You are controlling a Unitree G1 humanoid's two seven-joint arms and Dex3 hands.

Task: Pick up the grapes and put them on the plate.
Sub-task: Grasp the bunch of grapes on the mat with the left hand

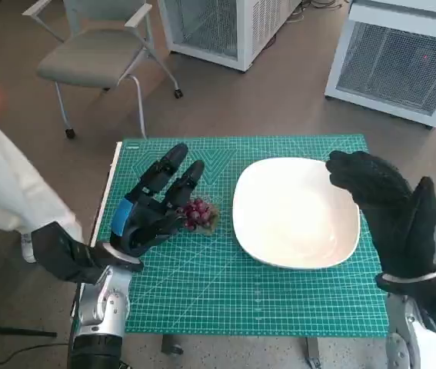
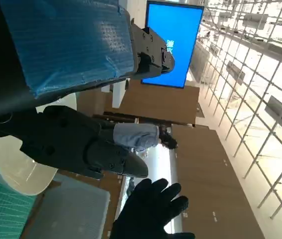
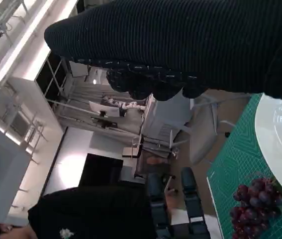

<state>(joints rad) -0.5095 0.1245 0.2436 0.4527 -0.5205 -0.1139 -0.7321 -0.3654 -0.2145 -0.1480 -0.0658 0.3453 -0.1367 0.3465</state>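
Lying on the green cutting mat [image 1: 294, 304], the grapes [image 1: 198, 213] sit just left of the white plate [image 1: 294, 211], close to its rim but not on it. The left hand [image 1: 152, 207] is raised well above the table, fingers stretched out and apart, holding nothing that I can see. The right hand [image 1: 391, 204], in its black glove, is raised at the plate's far right edge, fingers loosely spread and empty. A grey chair [image 1: 98, 54] stands beyond the table.
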